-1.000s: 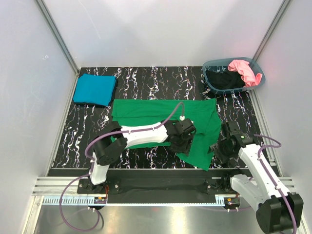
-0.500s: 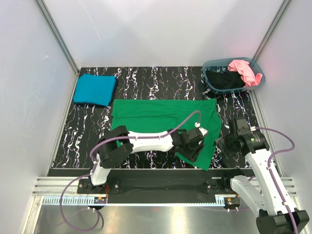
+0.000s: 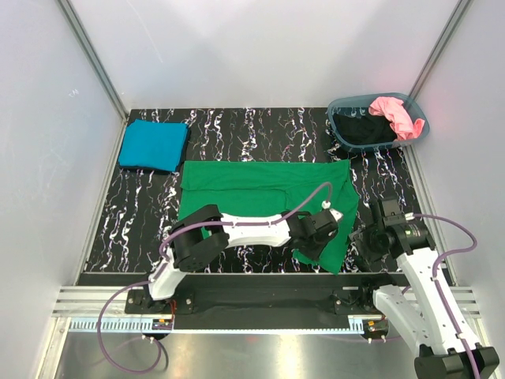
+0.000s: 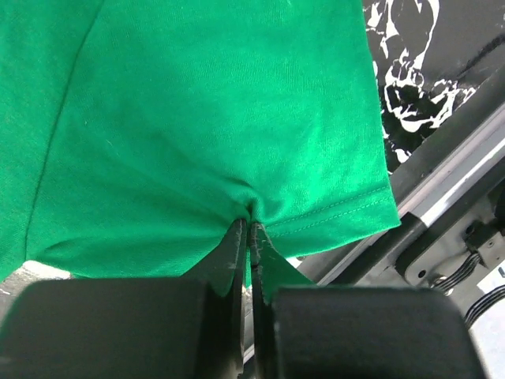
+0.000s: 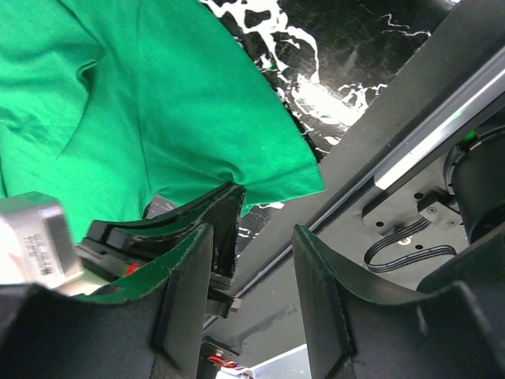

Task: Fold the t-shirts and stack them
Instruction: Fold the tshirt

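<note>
From above, the left arm hides the near hem of the green t-shirt (image 3: 260, 183), which lies across the worktop's middle and reaches toward its near right corner. The wrist view shows the left gripper (image 4: 249, 230) pinching that hem's bunched edge. The right gripper (image 5: 264, 229) hangs spread apart beside the shirt's corner. Since a second ago, the left gripper has moved rightward and closed on the hem.

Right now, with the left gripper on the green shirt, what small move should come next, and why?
Probably ease the open right gripper onto the near corner of the green t-shirt and close it: the left gripper pinches the hem alone, and the right holds nothing.
</note>
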### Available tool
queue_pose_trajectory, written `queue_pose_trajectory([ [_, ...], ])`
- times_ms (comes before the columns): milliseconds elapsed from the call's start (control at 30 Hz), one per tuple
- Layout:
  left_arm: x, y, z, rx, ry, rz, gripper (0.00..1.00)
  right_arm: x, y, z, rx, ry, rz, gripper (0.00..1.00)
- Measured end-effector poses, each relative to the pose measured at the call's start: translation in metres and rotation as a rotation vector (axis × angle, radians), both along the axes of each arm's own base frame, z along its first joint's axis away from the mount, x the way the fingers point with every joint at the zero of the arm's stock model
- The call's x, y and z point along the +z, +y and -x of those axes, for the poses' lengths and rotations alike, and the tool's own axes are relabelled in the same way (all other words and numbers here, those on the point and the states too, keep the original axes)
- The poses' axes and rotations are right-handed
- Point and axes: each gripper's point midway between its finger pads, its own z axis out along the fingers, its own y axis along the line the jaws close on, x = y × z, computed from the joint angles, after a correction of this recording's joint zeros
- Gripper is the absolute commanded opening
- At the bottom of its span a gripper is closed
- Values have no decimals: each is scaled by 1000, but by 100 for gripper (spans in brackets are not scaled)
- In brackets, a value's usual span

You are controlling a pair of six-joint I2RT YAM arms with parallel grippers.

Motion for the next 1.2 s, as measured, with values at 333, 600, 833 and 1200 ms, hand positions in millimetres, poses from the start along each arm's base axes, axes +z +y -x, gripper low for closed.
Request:
queue_pose_trajectory([
  [333, 0, 11, -27, 216, 339, 161, 0, -33, 3, 11, 2, 105, -12, 52],
  [600, 9, 8, -46, 371, 620, 326, 0, -60, 12, 11, -27, 198, -50, 52],
  [833, 30, -21, -45, 377, 800, 432, 0, -66, 17, -8, -2, 164, -61, 39],
  [1200, 49, -26, -46, 414, 924, 483, 0, -85, 17, 5, -73, 151, -95, 50],
])
